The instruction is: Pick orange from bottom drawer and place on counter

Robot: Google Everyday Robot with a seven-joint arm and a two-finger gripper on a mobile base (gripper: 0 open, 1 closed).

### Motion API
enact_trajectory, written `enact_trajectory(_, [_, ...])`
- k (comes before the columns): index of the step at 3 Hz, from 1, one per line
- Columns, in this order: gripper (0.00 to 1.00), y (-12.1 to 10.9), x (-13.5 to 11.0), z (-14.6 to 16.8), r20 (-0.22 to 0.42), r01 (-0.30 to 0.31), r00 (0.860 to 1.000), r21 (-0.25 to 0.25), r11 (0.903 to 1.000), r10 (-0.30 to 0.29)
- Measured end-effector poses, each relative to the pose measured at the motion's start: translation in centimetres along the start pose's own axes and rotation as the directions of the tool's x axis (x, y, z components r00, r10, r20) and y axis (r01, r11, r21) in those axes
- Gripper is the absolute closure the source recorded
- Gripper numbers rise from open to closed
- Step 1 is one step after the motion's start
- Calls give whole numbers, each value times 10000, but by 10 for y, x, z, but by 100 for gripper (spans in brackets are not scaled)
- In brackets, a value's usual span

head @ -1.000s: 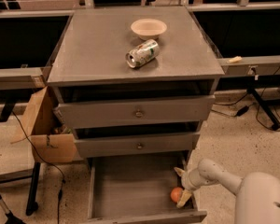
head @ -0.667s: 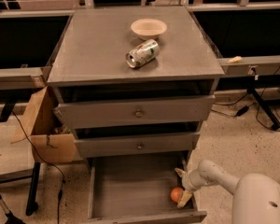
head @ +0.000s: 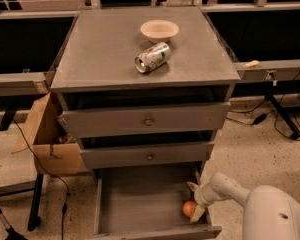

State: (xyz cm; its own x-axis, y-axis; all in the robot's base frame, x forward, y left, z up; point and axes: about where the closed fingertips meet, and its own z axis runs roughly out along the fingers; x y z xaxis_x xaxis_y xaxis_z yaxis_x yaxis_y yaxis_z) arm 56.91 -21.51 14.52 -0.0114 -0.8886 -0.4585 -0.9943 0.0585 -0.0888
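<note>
1. At the far left, an open cardboard box (head: 46, 140) is sitting just beside the left side of a grey three-drawer cabinet, and a thin black cable (head: 40, 166) is trailing down past it to the speckled floor.
2. The cabinet's flat grey worktop (head: 100, 49) is filling the upper middle of the view.
3. On the worktop, a dented soda can (head: 152, 57) is lying on its side near the centre, with its open end facing the lower left.
4. Just behind the can, toward the back edge, a shallow cream bowl (head: 159, 30) is standing upright, apart from the can.
5. Below the worktop, the top drawer (head: 115, 121) and the middle drawer (head: 115, 156) are each showing a small round knob, and both are sitting slightly ajar.
6. The bottom drawer (head: 140, 199) is standing pulled well out, showing its plain grey floor.
7. The orange (head: 189, 208) is resting on that floor in the drawer's front right corner.
8. The gripper (head: 195, 200) is reaching down into that same corner from the right, on a white arm (head: 270, 214) entering from the lower right.
9. Its jaws are standing spread apart: one tan finger is pointing toward the drawer's back, and the other is sitting just beside the orange on its right. Whether that finger is touching the fruit cannot be told.
10. At the far right, black cables (head: 285, 126) are lying looped on the floor.
</note>
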Motion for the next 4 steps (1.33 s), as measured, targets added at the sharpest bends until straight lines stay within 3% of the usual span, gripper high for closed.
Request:
enact_trajectory(1, [18, 1, -1, 8, -165, 94, 9998, -173, 9998, -97])
enact_trajectory(2, [49, 2, -1, 17, -482, 167, 9987, -475, 9987, -190])
enact_trajectory(3, [72, 2, 0, 19, -609, 140, 9980, -611, 9980, -178])
enact_trajectory(4, [95, 3, -7, 0, -574, 105, 9982, -697, 9975, -145])
